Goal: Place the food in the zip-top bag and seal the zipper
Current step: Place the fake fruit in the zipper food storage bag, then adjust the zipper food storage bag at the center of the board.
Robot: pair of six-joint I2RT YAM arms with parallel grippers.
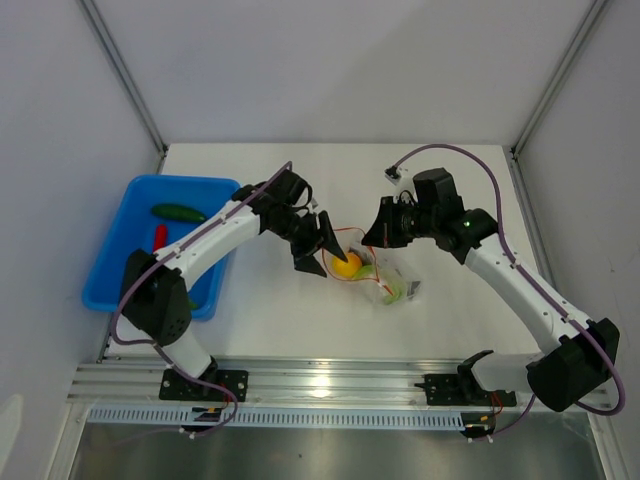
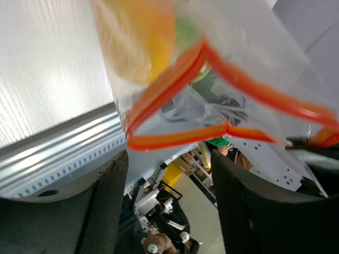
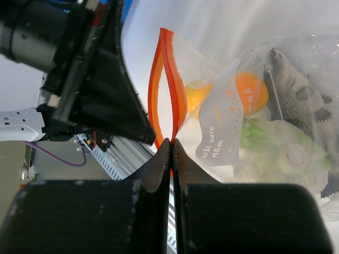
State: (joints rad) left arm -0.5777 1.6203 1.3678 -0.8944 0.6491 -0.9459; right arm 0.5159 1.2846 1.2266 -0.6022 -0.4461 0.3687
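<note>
The clear zip-top bag [image 1: 388,283] lies mid-table, its mouth held up and agape. My right gripper [image 1: 372,238] is shut on one end of the orange-red zipper [image 3: 168,84], which forms an open loop [image 2: 175,100]. Inside the bag I see the orange-yellow piece [image 1: 347,265], also in the right wrist view [image 3: 248,90], a white-green leafy vegetable [image 3: 275,153] and a grey fish-shaped toy [image 3: 291,84]. My left gripper [image 1: 322,248] is open and empty just left of the bag's mouth [image 2: 169,174]. The dark green cucumber [image 1: 180,212] and red chili [image 1: 160,237] lie in the tray. I cannot make out a grape bunch.
A blue plastic tray [image 1: 120,270] stands at the table's left edge, beside the left arm. An aluminium rail [image 1: 320,380] runs along the near edge. Frame posts rise at the back corners.
</note>
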